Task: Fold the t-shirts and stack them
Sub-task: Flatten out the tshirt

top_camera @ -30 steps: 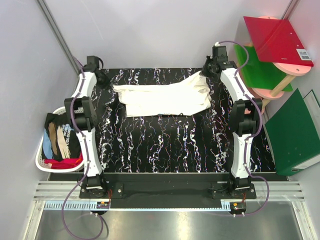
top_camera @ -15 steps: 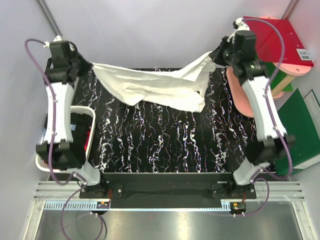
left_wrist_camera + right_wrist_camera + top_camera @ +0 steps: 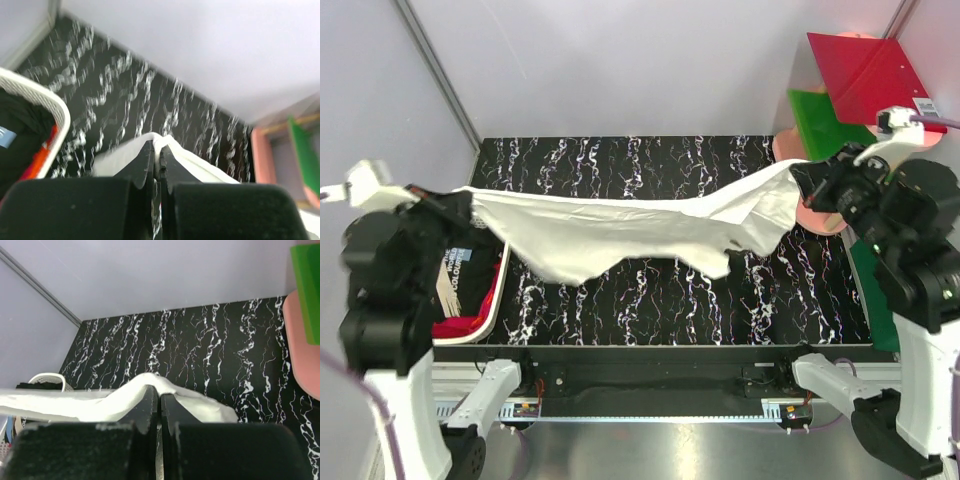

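Observation:
A cream-white t-shirt [image 3: 620,235] hangs stretched in the air above the black marbled table [image 3: 650,160], held up by both arms. My left gripper [image 3: 466,202] is shut on its left end, and in the left wrist view the cloth [image 3: 200,167] is pinched between the gripper's [image 3: 159,146] closed jaws. My right gripper [image 3: 798,180] is shut on the shirt's right end; in the right wrist view the fabric [image 3: 75,405] drapes over the gripper's [image 3: 159,392] tips. The shirt's middle sags, with loose flaps hanging down. More t-shirts, black [image 3: 460,275] and red [image 3: 455,327], lie in the basket.
A white basket [image 3: 500,285] stands at the table's left edge. At the back right, a red board [image 3: 865,75] and a green board [image 3: 815,115] rest on a pink round stand [image 3: 788,150]. A green folder [image 3: 865,290] leans at the right.
Both arms have risen and swung toward the near side, lifting the cream-white shirt off the table and pulling it out wide between them. Both grippers stayed shut on it.

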You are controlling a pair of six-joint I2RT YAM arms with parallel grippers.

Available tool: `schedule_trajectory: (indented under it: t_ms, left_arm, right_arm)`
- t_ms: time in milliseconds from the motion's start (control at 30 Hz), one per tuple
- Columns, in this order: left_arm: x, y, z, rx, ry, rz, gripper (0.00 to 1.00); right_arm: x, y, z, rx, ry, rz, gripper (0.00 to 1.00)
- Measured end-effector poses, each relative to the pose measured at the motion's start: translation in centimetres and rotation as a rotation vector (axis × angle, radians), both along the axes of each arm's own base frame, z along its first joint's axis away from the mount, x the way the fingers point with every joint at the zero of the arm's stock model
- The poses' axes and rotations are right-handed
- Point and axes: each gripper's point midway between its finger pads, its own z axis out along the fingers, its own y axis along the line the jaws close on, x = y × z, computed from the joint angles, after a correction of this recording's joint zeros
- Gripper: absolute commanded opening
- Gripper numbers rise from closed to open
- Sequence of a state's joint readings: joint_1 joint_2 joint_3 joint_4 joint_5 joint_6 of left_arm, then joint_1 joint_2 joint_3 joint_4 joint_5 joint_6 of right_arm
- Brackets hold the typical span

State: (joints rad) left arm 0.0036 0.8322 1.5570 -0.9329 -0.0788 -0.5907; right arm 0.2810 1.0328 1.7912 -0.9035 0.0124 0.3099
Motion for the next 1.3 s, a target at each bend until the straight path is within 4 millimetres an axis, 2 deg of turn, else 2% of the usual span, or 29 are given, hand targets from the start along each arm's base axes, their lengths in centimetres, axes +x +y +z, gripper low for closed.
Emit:
schedule_trajectory:
  t_ms: [133, 200, 300, 367, 433, 533, 600, 667, 700, 767, 800, 867, 933, 1000, 1067, 1133, 1200, 1300]
  left_arm:
    - [-4.3, 0.7, 6.4, 0.035, -0.187, 0.035, 0.0]
    - [-5.5, 1.0, 9.1, 0.044, -0.258, 0.045, 0.0]
    - [-6.3, 1.2, 12.1, 0.051, -0.327, 0.051, 0.0]
    - [-6.0, 1.3, 13.6, 0.057, -0.358, 0.054, 0.0]
    - [-5.0, 1.3, 14.3, 0.073, -0.359, 0.054, 0.0]
    - [-1.2, 1.1, 13.6, 0.111, -0.293, 0.052, 0.0]
    - [2.5, 0.9, 12.1, 0.131, -0.215, 0.043, 0.0]
    - [7.6, 0.9, 9.3, 0.14, -0.107, 0.035, 0.0]
    - [10.4, 0.8, 7.4, 0.138, -0.049, 0.024, 0.0]
    - [15.8, 1.1, 2.1, 0.127, 0.095, 0.009, 0.0]
    - [18.2, 1.3, -1.0, 0.12, 0.174, 0.001, 0.0]
    - [21.9, 1.7, -7.9, 0.106, 0.345, -0.011, 0.0]
    - [24.2, 2.0, -13.6, 0.095, 0.486, -0.019, 0.0]
    - [25.7, 2.2, -17.8, 0.086, 0.588, -0.025, 0.0]
    - [27.1, 2.3, -20.0, 0.074, 0.643, -0.03, 0.0]
    - [29.0, 2.3, -20.9, 0.055, 0.647, -0.032, 0.0]
    - [31.0, 2.3, -21.1, 0.027, 0.625, -0.034, 0.0]
    - [33.5, 2.1, -21.6, -0.017, 0.59, -0.035, 0.0]
  right_arm:
    - [-2.4, -0.8, 2.2, 0.01, -0.064, -0.004, 0.0]
    - [-3.0, -1.1, 3.4, 0.015, -0.099, -0.006, 0.0]
    - [-3.3, -1.4, 4.5, 0.018, -0.142, -0.021, 0.0]
    - [-3.0, -1.8, 5.0, 0.018, -0.171, -0.042, 0.0]
    - [-2.1, -2.1, 5.3, 0.017, -0.2, -0.072, 0.0]
    - [0.5, -2.5, 5.0, -0.002, -0.224, -0.13, 0.0]
    - [3.2, -2.6, 4.4, -0.026, -0.211, -0.174, 0.0]
    - [7.3, -2.1, 3.6, -0.055, -0.19, -0.207, 0.0]
    - [9.9, -1.6, 2.7, -0.076, -0.165, -0.217, 0.0]
    - [15.3, -0.6, 0.4, -0.112, -0.115, -0.229, 0.0]
    - [18.8, 0.0, -2.0, -0.137, -0.068, -0.229, 0.0]
    - [24.2, 0.8, -7.7, -0.178, 0.042, -0.229, 0.0]
    - [28.1, 1.3, -12.7, -0.206, 0.135, -0.219, 0.0]
    - [32.1, 1.9, -17.3, -0.229, 0.219, -0.212, 0.0]
    - [35.3, 2.6, -20.2, -0.232, 0.255, -0.2, 0.0]
    - [38.5, 3.4, -21.4, -0.216, 0.24, -0.196, 0.0]
    - [39.6, 3.6, -22.2, -0.198, 0.238, -0.198, 0.0]
    - [40.6, 3.1, -22.6, -0.18, 0.23, -0.208, 0.0]
